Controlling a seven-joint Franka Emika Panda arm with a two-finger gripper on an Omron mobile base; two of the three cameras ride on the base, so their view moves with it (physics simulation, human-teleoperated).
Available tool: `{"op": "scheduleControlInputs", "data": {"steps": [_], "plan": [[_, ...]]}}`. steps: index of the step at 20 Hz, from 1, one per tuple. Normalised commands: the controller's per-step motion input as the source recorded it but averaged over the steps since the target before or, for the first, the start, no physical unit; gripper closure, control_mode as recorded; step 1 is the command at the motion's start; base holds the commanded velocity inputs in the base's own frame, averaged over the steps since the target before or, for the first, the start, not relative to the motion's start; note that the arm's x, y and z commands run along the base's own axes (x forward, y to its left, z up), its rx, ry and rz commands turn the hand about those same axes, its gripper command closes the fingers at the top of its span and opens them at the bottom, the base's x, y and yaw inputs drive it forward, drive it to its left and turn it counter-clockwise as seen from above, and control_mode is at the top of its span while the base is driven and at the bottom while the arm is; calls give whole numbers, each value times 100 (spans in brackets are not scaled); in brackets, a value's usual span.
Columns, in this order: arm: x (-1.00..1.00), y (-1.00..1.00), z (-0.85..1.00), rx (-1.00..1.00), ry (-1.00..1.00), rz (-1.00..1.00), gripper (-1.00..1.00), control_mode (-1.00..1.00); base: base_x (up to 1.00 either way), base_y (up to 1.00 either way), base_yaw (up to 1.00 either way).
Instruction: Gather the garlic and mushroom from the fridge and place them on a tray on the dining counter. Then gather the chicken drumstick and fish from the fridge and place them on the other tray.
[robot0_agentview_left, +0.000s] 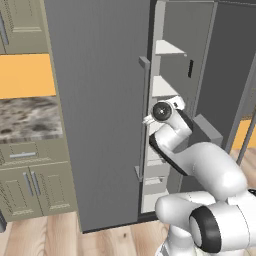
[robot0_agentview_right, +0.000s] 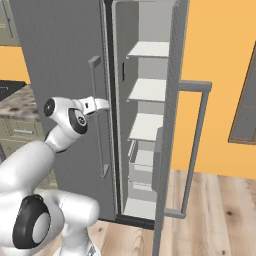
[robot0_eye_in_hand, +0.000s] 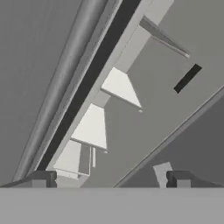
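The fridge (robot0_agentview_right: 65, 60) stands with its right door (robot0_agentview_right: 170, 125) swung out and its left door shut; the white shelves (robot0_agentview_right: 149, 90) that can be seen inside look bare. No garlic, mushroom, drumstick or fish is visible on them, and neither tray nor the dining worktop is in sight, so I judge that the gathering has not begun.

The arm (robot0_agentview_left: 210, 165) reaches up in front of the shut left door, close to the left handle (robot0_agentview_right: 95, 115). Here is the first risk: if the arm swings toward the opening, its elbow or wrist can strike this handle or the door edge (the gap between them looks narrow).

The end effector (robot0_eye_in_hand: 111, 179) points into the open compartment with its fingers (robot0_eye_in_hand: 41, 178) spread wide and nothing between them. The second risk is that it reaches into the wrong section: the food may lie behind the closed door, or deeper on a shelf, hidden from here.
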Motion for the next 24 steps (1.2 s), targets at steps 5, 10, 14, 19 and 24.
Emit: {"op": "scheduleControlInputs", "data": {"steps": [5, 10, 14, 19, 24], "plan": [[33, 72, 9, 17, 0, 0, -100, -100, 0, 0, 0], [18, 1, 0, 28, 2, 0, -100, -100, 0, 0, 0], [5, 1, 2, 8, -1, -5, -100, -100, 0, 0, 0], [37, 1, 11, 15, 0, 0, -100, -100, 0, 0, 0], [51, 0, 5, 15, 0, 0, -100, -100, 0, 0, 0]]}}
